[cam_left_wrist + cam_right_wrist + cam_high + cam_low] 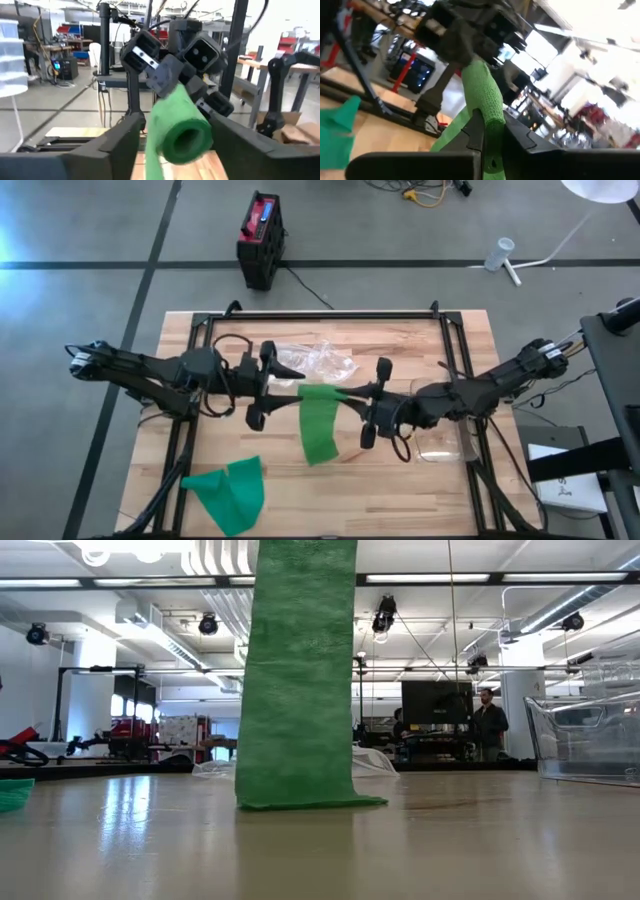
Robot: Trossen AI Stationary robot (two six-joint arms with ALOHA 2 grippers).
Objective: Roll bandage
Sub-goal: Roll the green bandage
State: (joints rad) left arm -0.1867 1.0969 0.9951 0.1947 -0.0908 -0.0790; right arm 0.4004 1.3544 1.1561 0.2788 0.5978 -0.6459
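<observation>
Above mid-table, right gripper (352, 390) clamps the green bandage (319, 423); left gripper (290, 383) spread; clear container (441, 445) nearby.

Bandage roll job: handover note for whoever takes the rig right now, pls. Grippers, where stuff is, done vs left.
Left gripper: open, fingers either side of the rolled end, not clamping it.
Right gripper: shut on the green bandage, mid-table, facing the left one.
Bandage: top end rolled into a tube between the grippers; the tail hangs down and its end rests on the table.
Second green bandage: lying loose at the front left, untouched.
Clear container: on the table under the right arm.
Done: roll started.
Left: wind up the hanging tail, then probably the second bandage.
</observation>
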